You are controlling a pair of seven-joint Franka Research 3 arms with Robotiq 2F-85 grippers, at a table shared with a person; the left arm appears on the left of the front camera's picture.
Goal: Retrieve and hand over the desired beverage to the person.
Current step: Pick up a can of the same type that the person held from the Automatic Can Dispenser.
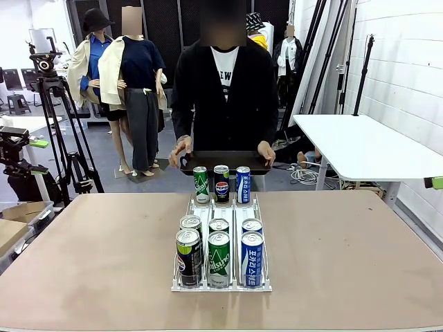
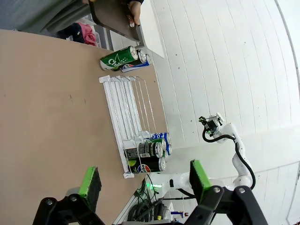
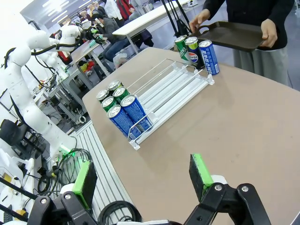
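Observation:
A white wire rack (image 1: 221,207) lies along the middle of the brown table (image 1: 97,249). At its far end stand a green can (image 1: 201,185), a black Pepsi can (image 1: 221,183) and a blue can (image 1: 243,184). Several more cans fill the near end, the front row being a dark can (image 1: 189,257), a green can (image 1: 219,259) and a blue can (image 1: 251,259). The person (image 1: 225,97) stands at the far edge, both hands on a dark tray (image 1: 225,161). My left gripper (image 2: 144,183) hangs open over the table, well short of the rack (image 2: 124,108). The right gripper (image 3: 143,180) is open too, above the table's near edge and apart from the rack (image 3: 164,93).
A white side table (image 1: 360,142) stands at the right. At the left are a camera tripod (image 1: 52,104) and a cardboard box (image 1: 10,232). Broad bare tabletop lies on both sides of the rack. Cables and a white arm (image 3: 21,79) sit off the table's near side.

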